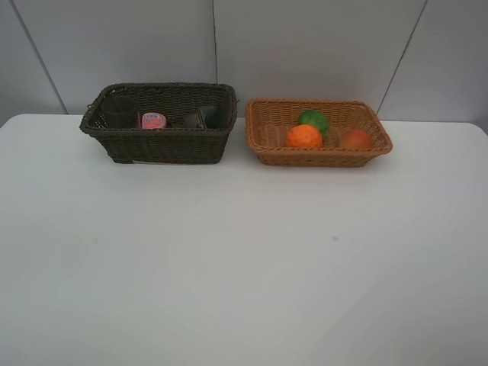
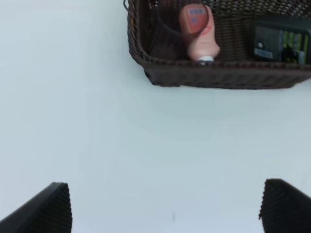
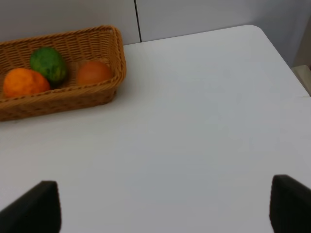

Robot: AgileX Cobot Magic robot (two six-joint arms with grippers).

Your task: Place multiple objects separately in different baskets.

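The dark brown basket (image 1: 160, 145) (image 2: 218, 77) holds the pink white-capped bottle (image 1: 153, 120) (image 2: 197, 31), the dark grey box (image 1: 200, 118) (image 2: 282, 43) and a dim cup (image 1: 120, 110). In the light tan basket (image 1: 320, 156) (image 3: 63, 94) lie the orange (image 1: 304, 136) (image 3: 24, 82), the green fruit (image 1: 313, 120) (image 3: 48, 64) and the red-orange fruit (image 1: 355, 139) (image 3: 93, 73). My left gripper (image 2: 167, 208) hovers open over bare table, short of the dark basket. My right gripper (image 3: 164, 206) is open too, away from the tan basket. Neither arm shows in the exterior high view.
Both baskets stand side by side at the back of the white table (image 1: 244, 259), close to the grey wall (image 1: 305, 46). The table's right edge and rounded far corner (image 3: 257, 29) show in the right wrist view.
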